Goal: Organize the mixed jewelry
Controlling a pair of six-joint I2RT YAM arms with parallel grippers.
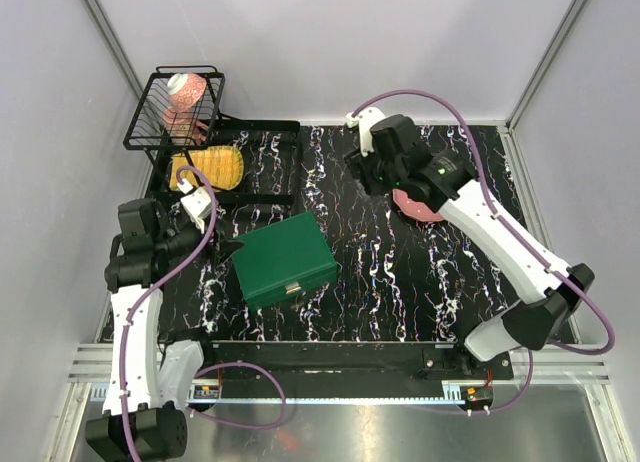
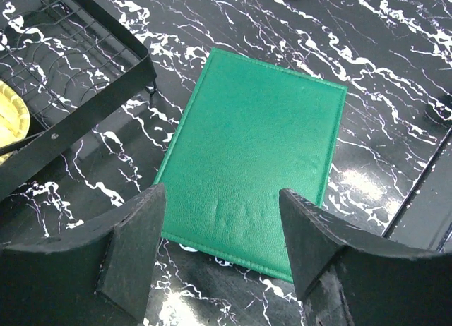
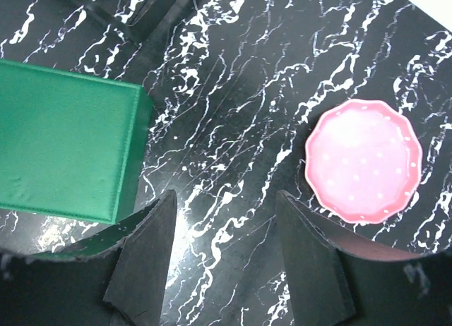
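A green box (image 1: 285, 259) lies shut on the black marbled table, left of centre. It also shows in the left wrist view (image 2: 254, 142) and the right wrist view (image 3: 63, 142). A pink white-dotted plate (image 3: 364, 160) lies to its right, partly under the right arm in the top view (image 1: 415, 207). No jewelry pieces show in any view. My left gripper (image 2: 222, 199) is open and empty, at the box's left edge (image 1: 232, 247). My right gripper (image 3: 226, 199) is open and empty above bare table between box and plate (image 1: 368, 174).
A black wire basket (image 1: 175, 107) holding a pink-and-white item stands at the back left. Below it a black rack (image 2: 78, 114) holds a yellow object (image 1: 210, 169). A metal rail runs along the near table edge (image 1: 330, 367).
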